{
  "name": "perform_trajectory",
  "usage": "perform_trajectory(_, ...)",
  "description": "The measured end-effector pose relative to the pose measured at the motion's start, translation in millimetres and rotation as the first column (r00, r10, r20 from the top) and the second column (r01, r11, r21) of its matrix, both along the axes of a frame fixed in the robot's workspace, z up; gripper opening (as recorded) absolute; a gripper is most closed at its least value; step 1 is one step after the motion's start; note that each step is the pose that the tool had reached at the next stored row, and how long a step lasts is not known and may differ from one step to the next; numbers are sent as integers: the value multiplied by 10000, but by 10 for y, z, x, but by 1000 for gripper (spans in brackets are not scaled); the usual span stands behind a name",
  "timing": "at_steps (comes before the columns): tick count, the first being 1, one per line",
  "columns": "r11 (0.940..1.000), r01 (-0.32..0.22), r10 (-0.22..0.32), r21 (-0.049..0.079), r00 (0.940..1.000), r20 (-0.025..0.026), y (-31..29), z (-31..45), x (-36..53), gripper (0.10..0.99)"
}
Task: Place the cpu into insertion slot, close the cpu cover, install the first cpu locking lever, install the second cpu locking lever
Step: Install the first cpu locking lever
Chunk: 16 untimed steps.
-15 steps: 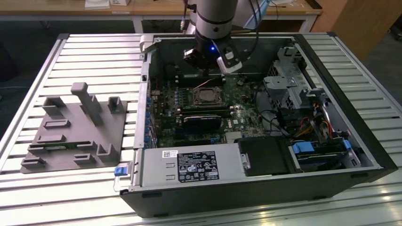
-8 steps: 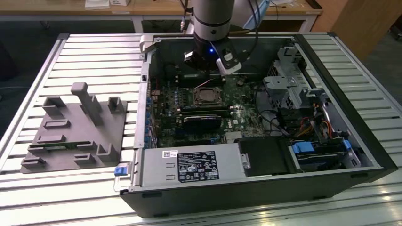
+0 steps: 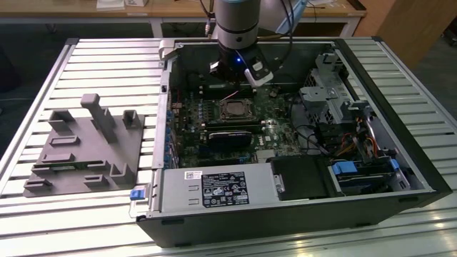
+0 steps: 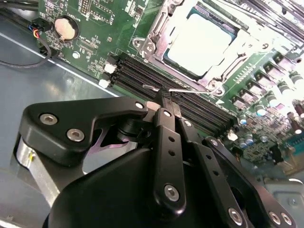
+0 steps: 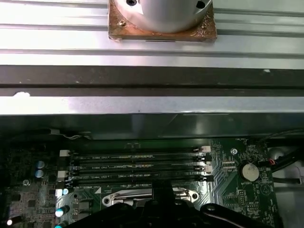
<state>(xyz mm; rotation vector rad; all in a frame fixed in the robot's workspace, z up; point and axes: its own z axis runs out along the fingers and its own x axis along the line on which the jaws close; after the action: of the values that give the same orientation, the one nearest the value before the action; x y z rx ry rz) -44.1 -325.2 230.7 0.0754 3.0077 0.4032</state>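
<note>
The cpu (image 4: 199, 40) lies flat in the insertion slot (image 3: 234, 110), its pale face showing through the window of the cpu cover (image 4: 159, 35), which is down over it. A thin wire locking lever (image 4: 192, 91) slants up from the socket's corner over the memory slots. My gripper (image 4: 165, 98) hangs from the arm just behind the socket (image 3: 230, 84). Its black fingers are shut together, their tips right at the lever wire; I cannot tell whether they touch it. In the first wrist view the gripper (image 5: 161, 202) is a dark shape over the socket's metal rim (image 5: 114, 195).
The green motherboard sits in an open black case (image 3: 400, 160) on a slatted table. Black memory slots (image 4: 142, 78), a coin battery (image 4: 65, 27), a graphics card (image 3: 228, 140), a drive cage (image 3: 328, 101) and a power supply (image 3: 214, 190) surround the socket. A grey fixture block (image 3: 85, 144) stands outside.
</note>
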Motion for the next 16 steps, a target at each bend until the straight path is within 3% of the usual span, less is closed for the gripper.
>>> perform_trajectory(7, 10000, 1, -1, -2, 9997, 256, 0, -80, -18, 106)
perform_trajectory(9, 10000, 18, -17, -16, 9996, 279, 0, -95, -18, 106)
perform_trajectory(16, 9997, 256, -255, -26, 9993, 285, 1, -128, -30, 106)
